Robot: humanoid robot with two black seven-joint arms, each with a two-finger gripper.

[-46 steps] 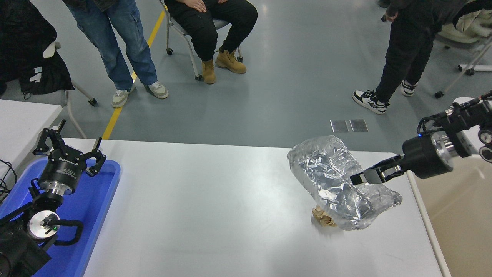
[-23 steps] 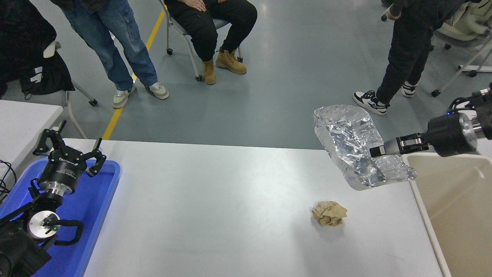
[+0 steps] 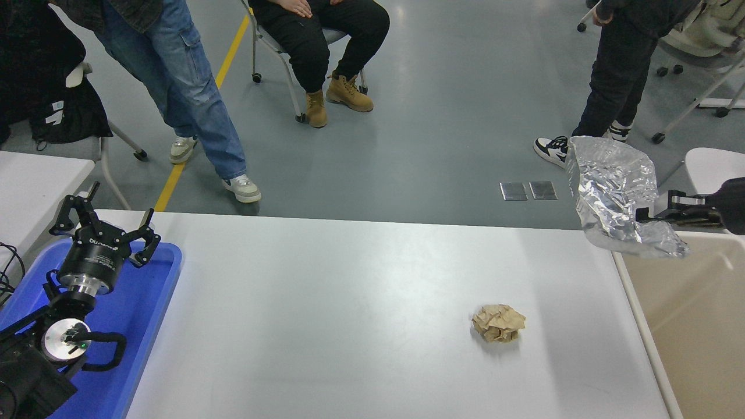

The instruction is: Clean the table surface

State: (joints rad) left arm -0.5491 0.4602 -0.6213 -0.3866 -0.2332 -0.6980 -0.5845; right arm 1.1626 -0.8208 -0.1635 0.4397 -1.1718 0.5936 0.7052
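The white table surface (image 3: 349, 302) fills the middle of the head view. A crumpled brown paper ball (image 3: 498, 323) lies on it at the right. My right gripper (image 3: 643, 215) comes in from the right edge, shut on a crinkled silver foil bag (image 3: 617, 195), and holds it in the air past the table's far right corner, at the beige bin's far edge. My left gripper (image 3: 105, 230) is parked at the lower left above the blue tray, fingers spread open and empty.
A blue plastic tray (image 3: 154, 302) sits at the table's left end. A beige bin (image 3: 692, 326) stands off the right edge. Three people stand or sit beyond the far side. A smaller white table (image 3: 35, 180) is at the left.
My right gripper has carried the foil bag right and away, uncovering the brown paper ball. One standing person has stepped toward the table. The left arm has not moved.
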